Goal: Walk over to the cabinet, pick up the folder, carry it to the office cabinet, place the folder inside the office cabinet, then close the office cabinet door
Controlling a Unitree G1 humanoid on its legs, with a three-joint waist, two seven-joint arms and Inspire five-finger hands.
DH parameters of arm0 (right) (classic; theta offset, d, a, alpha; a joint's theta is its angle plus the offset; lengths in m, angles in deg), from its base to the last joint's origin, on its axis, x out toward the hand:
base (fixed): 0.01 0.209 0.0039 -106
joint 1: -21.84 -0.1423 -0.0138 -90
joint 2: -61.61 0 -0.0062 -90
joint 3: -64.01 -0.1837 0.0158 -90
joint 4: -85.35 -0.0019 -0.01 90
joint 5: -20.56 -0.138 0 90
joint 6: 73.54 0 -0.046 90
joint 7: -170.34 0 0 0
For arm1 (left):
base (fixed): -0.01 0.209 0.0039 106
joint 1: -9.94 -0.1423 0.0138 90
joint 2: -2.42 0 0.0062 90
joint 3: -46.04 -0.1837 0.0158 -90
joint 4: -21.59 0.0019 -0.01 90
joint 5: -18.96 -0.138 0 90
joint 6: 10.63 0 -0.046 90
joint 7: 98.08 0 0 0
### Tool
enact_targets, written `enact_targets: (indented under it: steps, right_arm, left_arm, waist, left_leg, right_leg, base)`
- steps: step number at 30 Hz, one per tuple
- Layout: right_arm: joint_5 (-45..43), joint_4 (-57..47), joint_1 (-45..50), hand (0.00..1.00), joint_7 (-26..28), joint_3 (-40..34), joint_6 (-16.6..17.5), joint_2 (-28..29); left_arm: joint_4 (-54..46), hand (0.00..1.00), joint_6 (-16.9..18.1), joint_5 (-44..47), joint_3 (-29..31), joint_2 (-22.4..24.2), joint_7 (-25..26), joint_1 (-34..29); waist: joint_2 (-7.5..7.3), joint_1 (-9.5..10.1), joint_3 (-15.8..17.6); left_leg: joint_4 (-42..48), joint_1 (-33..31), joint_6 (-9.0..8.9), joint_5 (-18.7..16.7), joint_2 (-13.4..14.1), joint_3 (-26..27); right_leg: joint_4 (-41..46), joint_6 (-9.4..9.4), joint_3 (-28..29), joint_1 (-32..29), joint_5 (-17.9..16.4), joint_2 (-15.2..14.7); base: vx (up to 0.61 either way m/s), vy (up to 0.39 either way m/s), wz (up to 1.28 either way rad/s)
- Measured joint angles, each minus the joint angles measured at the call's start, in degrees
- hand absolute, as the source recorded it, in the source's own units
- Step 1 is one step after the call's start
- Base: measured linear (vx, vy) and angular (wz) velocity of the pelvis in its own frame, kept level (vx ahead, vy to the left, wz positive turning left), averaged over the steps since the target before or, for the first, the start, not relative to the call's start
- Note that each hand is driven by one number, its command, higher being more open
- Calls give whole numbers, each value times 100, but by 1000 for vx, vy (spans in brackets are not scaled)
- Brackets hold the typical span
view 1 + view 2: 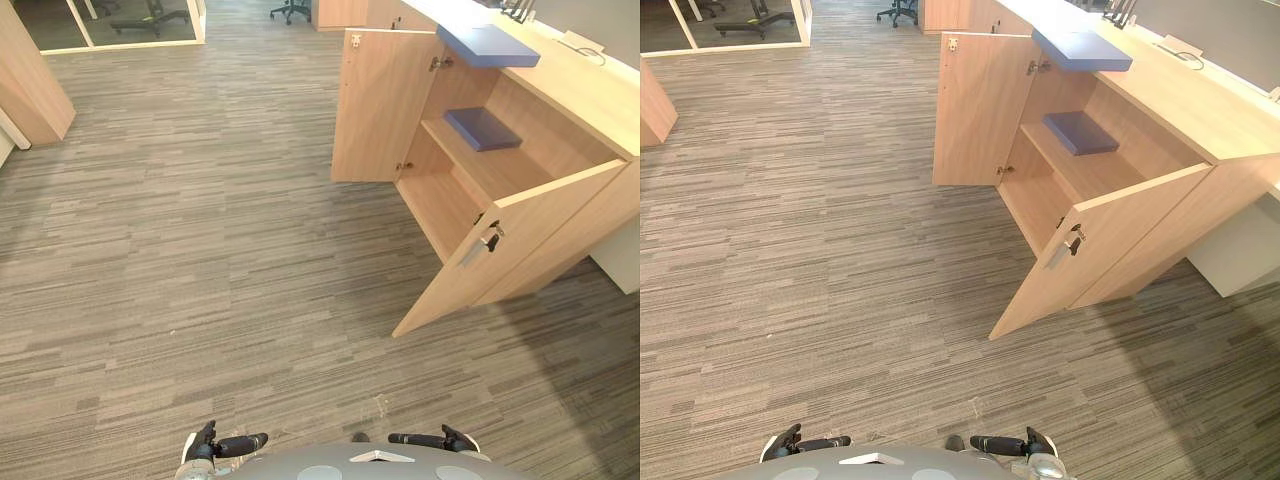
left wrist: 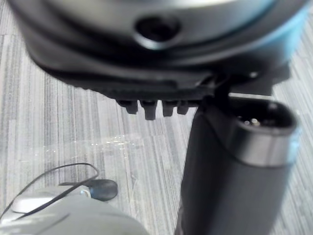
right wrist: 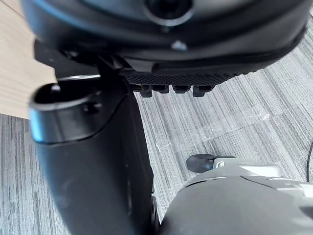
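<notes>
Left eye view. Cabinet (image 1: 560, 90) stood ahead-right, well apart from the robot, with both doors swung out: far door (image 1: 385, 105), and near door (image 1: 500, 260) with its handle (image 1: 478, 247). One blue folder (image 1: 487, 45) lay on the cabinet top, overhanging the front edge above the far door. A second folder (image 1: 482, 128) lay on the shelf (image 1: 500, 175) inside, toward its far end. Could not tell which one the task meant. Left robot hand (image 1: 235, 444) and right robot hand (image 1: 425, 439) hung low, fingers straight, nothing in them.

Step judged to be the walk-up. Best line is probably to arc left and come in square to the opening, since the near door juts into the direct path. Stop once the overhanging folder is in reach, because that free edge offers a grip.

Right eye view. Carpet (image 1: 790, 250) was striped grey-brown, flat and open up to the cabinet. A glass partition (image 1: 740, 25) and a chair (image 1: 895, 10) stood at the far end, and a wood panel (image 1: 652, 105) at the left edge.

Left wrist view. The robot hand was loose over the carpet, grasping nothing.

Right wrist view. Same here: relaxed, empty, with pale wood (image 3: 19, 73) beyond.
</notes>
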Motion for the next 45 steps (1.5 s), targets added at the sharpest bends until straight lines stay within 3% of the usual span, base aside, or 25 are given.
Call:
enact_targets:
  steps: [16,33,34,36,38,39,40,41,42,45]
  right_arm:
    - [-872,6,22,100,287,28,45,-35]
    - [-680,-79,24,100,309,453,135,-103]
    - [-681,-79,23,100,308,463,135,-101]
    - [-690,-115,13,100,313,458,137,-101]
    - [-697,-198,22,100,332,457,134,-125]
    - [-700,-325,55,100,312,459,138,-97]
    - [-704,-394,71,100,308,464,139,-93]
    - [-721,-424,82,100,305,464,134,-101]
    - [-759,-429,131,100,286,449,127,-132]
    - [-873,-425,82,100,277,409,125,-180]
  left_arm:
    - [-2,100,-1,29,10,-10,-226,1]
    - [0,100,1,4,79,-1,-198,-4]
    - [-6,100,1,4,109,0,-197,5]
    - [-86,100,1,15,487,98,-194,2]
    - [-234,100,-2,52,740,208,-169,-48]
    - [-343,100,-1,63,904,239,-172,-76]
    - [-485,100,11,166,1065,291,-186,-87]
    - [-538,100,29,238,1128,296,-190,-89]
    - [-597,100,104,292,1185,371,-195,-96]
    - [-649,100,168,317,1168,397,-197,-74]
  waist:
    - [5,-10,3]
    - [2,-22,41]
    - [-7,-23,69]
    - [52,-12,255]
    - [87,8,358]
    - [98,6,470]
    - [72,41,529]
    - [51,73,540]
    - [90,179,580]
    - [111,176,565]
  left_leg:
    - [13,10,-7,-6,11,22]
    - [41,-79,-50,-44,44,85]
    - [132,-120,-62,-88,49,81]
    - [1001,-445,-132,-555,159,82]
    - [1724,-661,-355,-906,341,156]
    - [2592,-979,-507,-1003,459,261]
    - [3714,-1463,-569,-856,602,442]
    - [4042,-1644,-531,-914,647,494]
    - [4473,-1932,-352,-1136,770,618]
    - [3619,-2214,-324,-1171,795,589]
  right_leg:
    - [-2,1,15,-9,1,-1]
    - [0,-15,71,-89,-12,31]
    - [12,-19,60,-80,-16,29]
    - [38,-81,13,17,-115,94]
    - [266,-176,-55,26,-304,199]
    - [426,-213,-74,27,-453,231]
    - [632,-260,-44,55,-596,227]
    - [713,-275,-13,78,-656,220]
    - [835,-279,97,95,-775,189]
    - [846,-155,313,124,-878,-99]
  base:
    - [-6,-1,0]
    - [-1,0,-2]
    - [-8,-4,6]
    - [-33,-21,4]
    - [-24,-8,3]
    - [-53,-24,7]
    - [-53,-24,6]
    - [30,2,-15]
    - [65,68,-26]
    - [113,165,-39]
